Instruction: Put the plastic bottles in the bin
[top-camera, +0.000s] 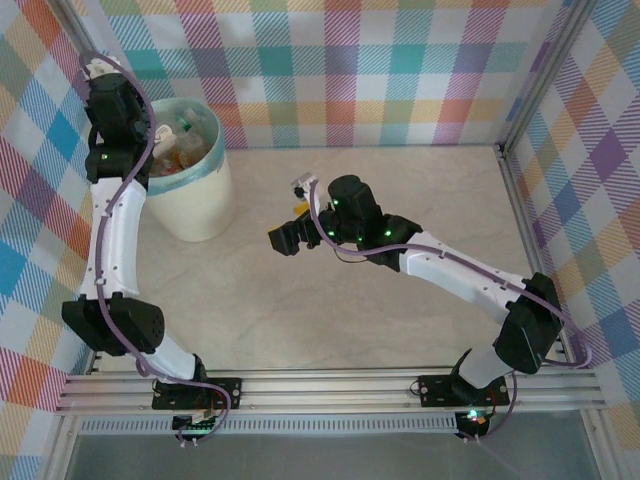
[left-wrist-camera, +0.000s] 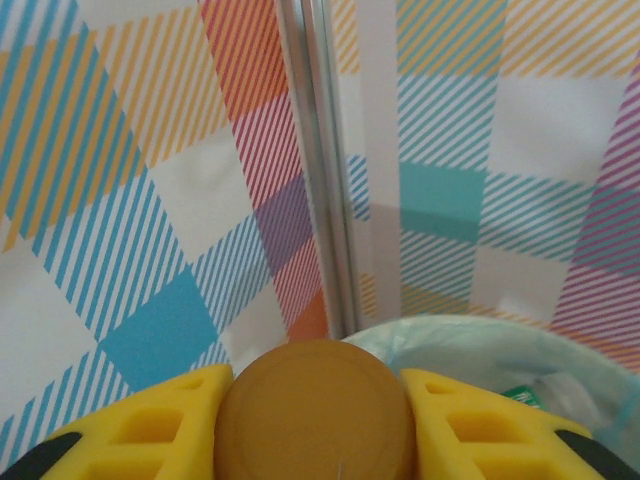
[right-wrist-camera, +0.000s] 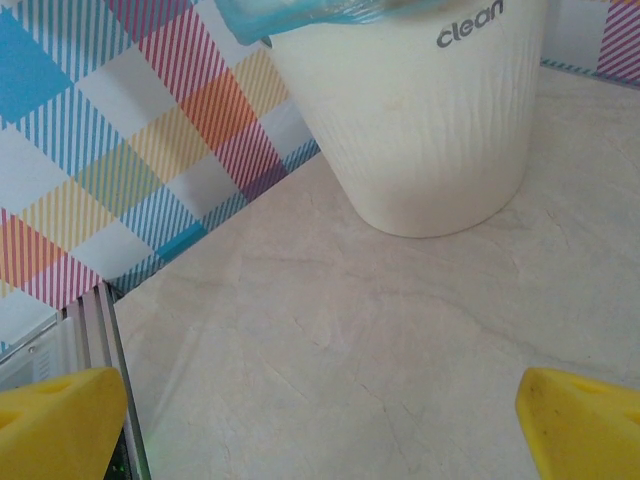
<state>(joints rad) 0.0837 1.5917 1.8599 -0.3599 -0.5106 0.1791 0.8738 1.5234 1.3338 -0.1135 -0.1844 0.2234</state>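
Looking down on a pale table (top-camera: 400, 200) walled in bright plaid. Showing, at upper left, a white bin (top-camera: 205, 215) already holding several bottles (top-camera: 185, 140). Hanging over the bin's left rim, the left gripper (left-wrist-camera: 315, 385), clamping a bottle (left-wrist-camera: 315, 425) whose round brown end is facing the wrist camera. Sitting mid-frame, the right gripper (right-wrist-camera: 320, 418), gaping wide, gripping nothing, pointing toward the bin. Seemingly dropping off a bottle, perhaps the last one. Calling next for moving inward past the rim, then parting the jaws.
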